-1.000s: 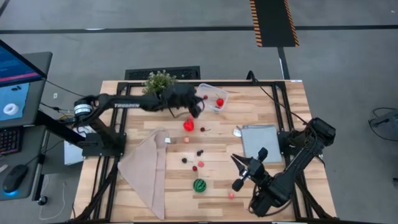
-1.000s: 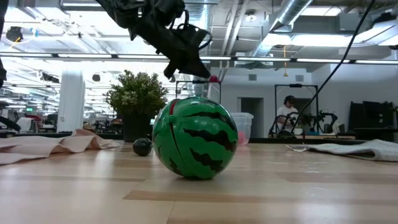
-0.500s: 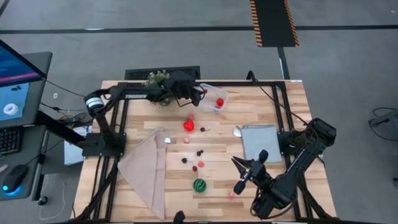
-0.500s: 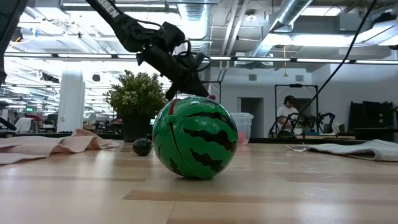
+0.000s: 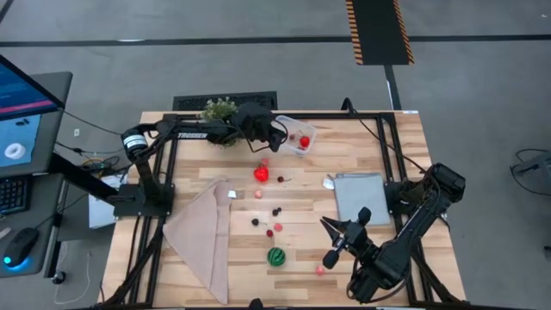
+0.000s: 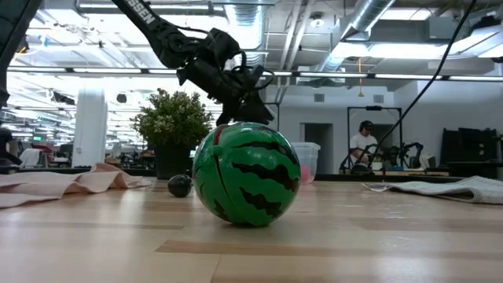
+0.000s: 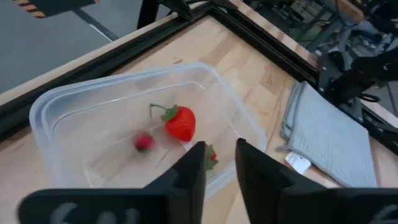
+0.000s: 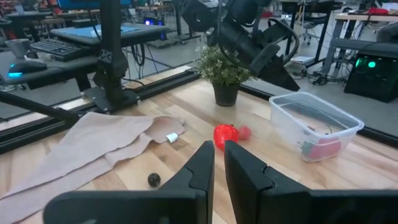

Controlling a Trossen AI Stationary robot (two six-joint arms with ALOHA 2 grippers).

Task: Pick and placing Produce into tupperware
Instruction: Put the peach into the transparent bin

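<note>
High view: my left gripper (image 5: 277, 135) hangs at the far side of the table (image 5: 379, 155), just beside the near-left edge of the tupperware (image 5: 297, 136), with the potted plant (image 5: 219, 109) behind my arm. A red piece shows inside the tub. The rest of the produce lies loose mid-table: a big red fruit (image 5: 262, 173) nearest my left gripper, small dark and pink pieces below it, and the green striped ball (image 5: 275, 256) toward the near edge. A beige cloth (image 5: 203, 234) lies to the left, a grey sheet (image 5: 359, 196) to the right. My right gripper (image 5: 331, 245) waits near the front right, well apart from the tub.

Low view: the striped ball fills the middle; my left gripper (image 6: 253, 102) hangs above and behind it, with the tub partly hidden behind the ball.

Left wrist view: my fingers (image 7: 189, 171) stand a narrow gap apart, holding nothing, just over the tub's near rim. Inside lie a strawberry (image 7: 180, 123), a small blurred red piece (image 7: 143, 142), and another red piece partly behind my fingers.

Right wrist view: my right fingers (image 8: 202, 163) are nearly together and empty; the big red fruit and tub sit well ahead.
</note>
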